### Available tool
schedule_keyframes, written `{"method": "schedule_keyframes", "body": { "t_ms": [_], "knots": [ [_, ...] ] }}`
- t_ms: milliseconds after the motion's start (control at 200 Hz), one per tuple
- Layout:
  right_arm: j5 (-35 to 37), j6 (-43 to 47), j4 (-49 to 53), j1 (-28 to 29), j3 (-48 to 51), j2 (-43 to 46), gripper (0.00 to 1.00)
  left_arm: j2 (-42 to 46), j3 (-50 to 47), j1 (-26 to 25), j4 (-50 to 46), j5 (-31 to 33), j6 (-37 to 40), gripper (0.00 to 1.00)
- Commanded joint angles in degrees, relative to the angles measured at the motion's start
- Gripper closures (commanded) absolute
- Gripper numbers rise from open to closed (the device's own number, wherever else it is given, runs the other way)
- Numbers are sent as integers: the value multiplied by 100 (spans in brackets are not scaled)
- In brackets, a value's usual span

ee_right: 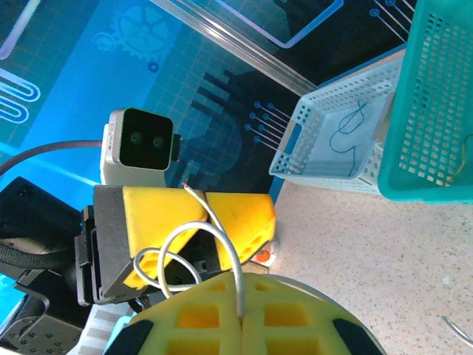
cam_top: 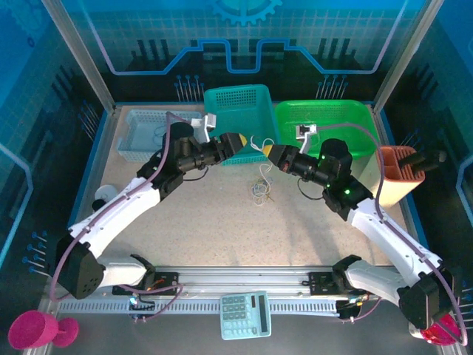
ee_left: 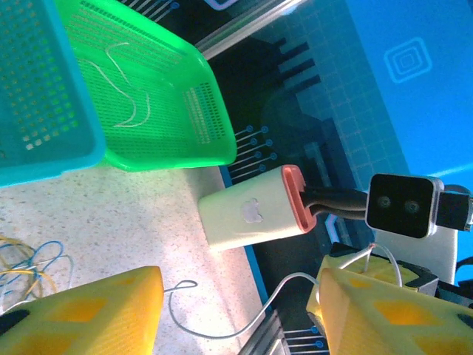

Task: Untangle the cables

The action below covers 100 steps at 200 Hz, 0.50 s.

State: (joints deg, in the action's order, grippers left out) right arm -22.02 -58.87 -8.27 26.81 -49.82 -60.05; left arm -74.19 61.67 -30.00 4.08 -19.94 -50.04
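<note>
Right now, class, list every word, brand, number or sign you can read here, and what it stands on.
Words or numbers: none readable.
Apple logo, no letters: side of the white box.
Gear outline: blue back wall.
Calculator keys: too small to read.

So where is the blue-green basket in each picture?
Top view: the teal basket is at the back of the table, in the middle.
Left wrist view: upper left corner.
Right wrist view: along the right edge, upper half.
Shared landmark: the speckled table under it.
</note>
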Motion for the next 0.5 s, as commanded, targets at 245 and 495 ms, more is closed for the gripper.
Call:
{"method": "schedule_keyframes", "body": {
  "t_ms": [245,495],
  "knots": [
    [-273,-274,-396,-90,47,-68,100,-289,170,-266,779,-222,-164,45],
    [-276,-292,-416,-89,94,-85,100,-295,108,-289,1160,-155,-313,45]
  ]
}}
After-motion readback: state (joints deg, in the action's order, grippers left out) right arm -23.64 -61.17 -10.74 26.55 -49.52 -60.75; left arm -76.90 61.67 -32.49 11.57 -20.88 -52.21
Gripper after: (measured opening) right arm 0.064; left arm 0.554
